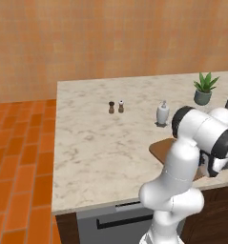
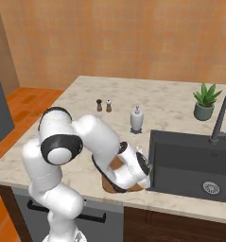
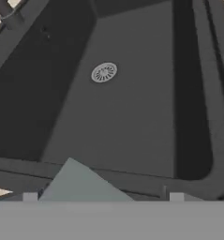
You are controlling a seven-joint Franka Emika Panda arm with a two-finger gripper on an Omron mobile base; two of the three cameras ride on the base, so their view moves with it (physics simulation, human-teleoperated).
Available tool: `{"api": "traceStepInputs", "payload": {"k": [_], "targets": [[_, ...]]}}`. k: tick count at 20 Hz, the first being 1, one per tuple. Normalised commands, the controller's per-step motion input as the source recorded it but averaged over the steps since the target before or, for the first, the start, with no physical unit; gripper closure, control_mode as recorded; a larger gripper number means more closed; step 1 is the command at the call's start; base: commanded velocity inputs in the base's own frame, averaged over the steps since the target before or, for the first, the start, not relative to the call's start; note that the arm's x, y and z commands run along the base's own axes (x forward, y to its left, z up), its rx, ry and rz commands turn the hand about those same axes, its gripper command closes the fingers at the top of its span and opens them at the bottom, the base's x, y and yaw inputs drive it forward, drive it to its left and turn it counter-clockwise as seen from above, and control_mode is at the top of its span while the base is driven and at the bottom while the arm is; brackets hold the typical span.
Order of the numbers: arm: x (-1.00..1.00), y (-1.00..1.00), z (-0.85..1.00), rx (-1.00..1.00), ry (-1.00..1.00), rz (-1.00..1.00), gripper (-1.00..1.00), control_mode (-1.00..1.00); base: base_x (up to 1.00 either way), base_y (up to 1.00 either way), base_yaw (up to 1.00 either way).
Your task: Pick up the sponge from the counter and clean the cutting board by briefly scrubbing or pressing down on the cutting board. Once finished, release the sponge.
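The brown cutting board (image 2: pixel 112 186) lies on the beige counter (image 2: pixel 171 101) just left of the sink, mostly hidden under my arm; one corner of the board (image 1: pixel 160 147) shows in the left base view. My hand hangs low over the board's right end. In the hand view my gripper (image 3: pixel 103 197) is open, fingertips (image 3: pixel 30 197) wide apart, looking into the sink. A grey-blue wedge, the sponge (image 3: pixel 80 185), lies between the fingers with a gap to the right finger.
The dark sink (image 2: pixel 190 160) with its drain (image 3: pixel 104 72) and faucet (image 2: pixel 221 118) is right of the board. A white soap dispenser (image 2: pixel 136 119), two shakers (image 2: pixel 104 105) and a potted plant (image 2: pixel 205 101) stand further back. Orange tiled floor (image 1: pixel 20 157) lies left of the counter.
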Motion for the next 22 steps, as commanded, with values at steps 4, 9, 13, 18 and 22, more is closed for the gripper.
{"api": "traceStepInputs", "payload": {"k": [4,9,13,18,22], "targets": [[-0.74,0.06,0.09,-0.20,1.00,-0.02,1.00,-1.00,0.00,0.00,0.00],[-0.59,0.63,0.80,-0.13,0.88,0.04,1.00,-1.00,0.00,0.00,0.00],[-0.32,1.00,0.95,-0.13,0.81,0.25,1.00,-1.00,0.00,0.00,0.00],[0.11,1.00,0.84,0.00,0.19,0.32,1.00,-1.00,0.00,0.00,0.00],[0.29,1.00,1.00,0.06,-0.03,0.25,1.00,-1.00,0.00,0.00,0.00]]}}
